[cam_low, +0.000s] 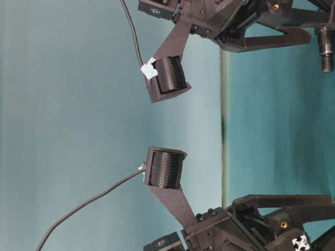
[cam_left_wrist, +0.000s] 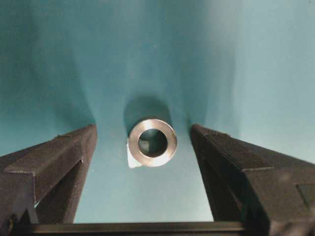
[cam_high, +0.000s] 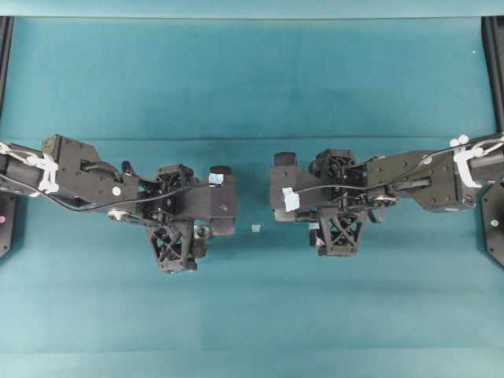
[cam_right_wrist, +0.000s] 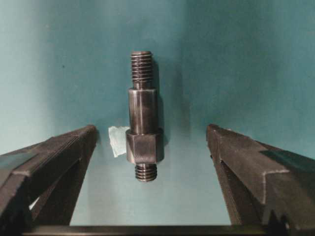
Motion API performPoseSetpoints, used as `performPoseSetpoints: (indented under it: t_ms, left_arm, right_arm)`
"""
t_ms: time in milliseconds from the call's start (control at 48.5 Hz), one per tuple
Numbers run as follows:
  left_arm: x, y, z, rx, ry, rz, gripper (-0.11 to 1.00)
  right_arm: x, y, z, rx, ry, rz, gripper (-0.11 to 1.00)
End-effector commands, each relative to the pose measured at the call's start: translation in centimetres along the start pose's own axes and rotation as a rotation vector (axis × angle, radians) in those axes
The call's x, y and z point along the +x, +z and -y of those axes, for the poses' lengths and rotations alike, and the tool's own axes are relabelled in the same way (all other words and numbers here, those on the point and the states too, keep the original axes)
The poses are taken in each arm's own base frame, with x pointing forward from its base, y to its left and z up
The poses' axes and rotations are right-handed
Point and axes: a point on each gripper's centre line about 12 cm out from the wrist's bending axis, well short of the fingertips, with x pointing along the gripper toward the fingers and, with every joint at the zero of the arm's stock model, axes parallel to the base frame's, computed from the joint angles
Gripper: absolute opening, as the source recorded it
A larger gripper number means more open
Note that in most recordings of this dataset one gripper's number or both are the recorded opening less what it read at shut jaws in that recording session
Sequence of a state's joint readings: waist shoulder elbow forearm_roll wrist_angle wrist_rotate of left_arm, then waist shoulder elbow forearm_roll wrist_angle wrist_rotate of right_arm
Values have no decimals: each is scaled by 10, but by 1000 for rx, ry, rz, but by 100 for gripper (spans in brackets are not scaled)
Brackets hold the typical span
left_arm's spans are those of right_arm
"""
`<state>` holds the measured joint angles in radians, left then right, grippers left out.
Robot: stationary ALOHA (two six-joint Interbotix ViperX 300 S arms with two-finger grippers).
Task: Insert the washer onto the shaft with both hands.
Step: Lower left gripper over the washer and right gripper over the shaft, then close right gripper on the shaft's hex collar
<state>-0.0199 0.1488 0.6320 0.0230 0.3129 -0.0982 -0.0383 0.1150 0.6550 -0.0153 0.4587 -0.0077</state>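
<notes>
The washer (cam_left_wrist: 152,142), a thick silvery ring with a dark hole, lies flat on the teal mat. My left gripper (cam_left_wrist: 142,129) is open, its black fingers (cam_left_wrist: 59,157) standing either side of the washer without touching it. The shaft (cam_right_wrist: 143,128), dark grey with threaded ends and a thicker collar, lies on the mat. My right gripper (cam_right_wrist: 151,129) is open around it, fingers apart from it. In the overhead view the left gripper (cam_high: 193,236) and right gripper (cam_high: 327,232) point down at the mat; the washer (cam_high: 202,233) shows there, and the shaft is hidden.
Small pale tape squares lie on the mat: one under the washer's edge (cam_left_wrist: 132,160), one beside the shaft's collar (cam_right_wrist: 117,140), one between the two arms (cam_high: 256,228). Black frame posts (cam_high: 492,71) stand at the table's side edges.
</notes>
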Motion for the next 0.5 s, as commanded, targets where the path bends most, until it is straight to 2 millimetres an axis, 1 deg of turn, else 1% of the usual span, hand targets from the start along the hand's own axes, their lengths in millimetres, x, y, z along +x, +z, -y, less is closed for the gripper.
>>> performPoseSetpoints:
  t_ms: [0, 248, 475]
  left_arm:
    - [-1, 1, 2, 5, -2, 6, 85]
    - [0, -3, 5, 8, -5, -2, 85]
    - [-1, -1, 5, 5, -7, 1, 84]
  right_arm:
    - [-3, 4, 0, -12, -1, 20, 93]
    - [-2, 3, 1, -9, -2, 24, 93]
    - [0, -7, 1, -16, -2, -5, 93]
